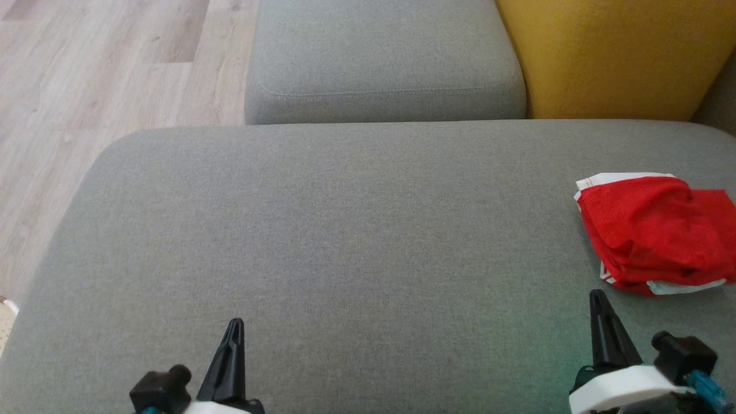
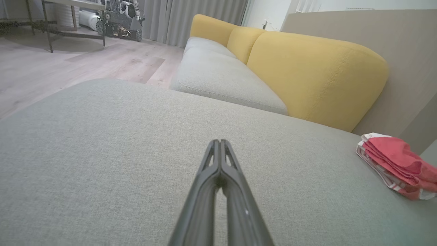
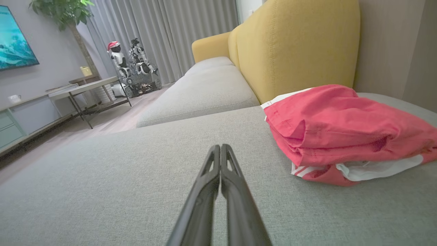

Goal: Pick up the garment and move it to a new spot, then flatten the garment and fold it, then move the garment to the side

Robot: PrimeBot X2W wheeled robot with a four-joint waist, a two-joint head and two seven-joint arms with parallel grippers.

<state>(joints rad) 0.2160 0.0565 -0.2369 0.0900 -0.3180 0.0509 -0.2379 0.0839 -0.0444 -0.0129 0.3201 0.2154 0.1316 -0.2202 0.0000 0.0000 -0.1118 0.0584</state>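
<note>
The garment [image 1: 655, 233] is red with white trim, bunched in a folded heap at the far right of the grey sofa seat [image 1: 345, 230]. It also lies at the right edge of the left wrist view as the garment [image 2: 397, 164], and large at the right in the right wrist view as the garment [image 3: 344, 130]. My left gripper [image 1: 234, 325] rests low at the front left, shut and empty; its tips meet [image 2: 219, 141]. My right gripper [image 1: 597, 296] stands shut and empty just in front of the garment, apart from it, tips together [image 3: 220, 147].
A second grey seat cushion [image 1: 382, 57] and a yellow backrest [image 1: 615, 52] lie beyond the seat. Wooden floor [image 1: 86, 75] runs along the left. A side table [image 3: 85, 89] and small robots [image 3: 133, 65] stand farther off in the room.
</note>
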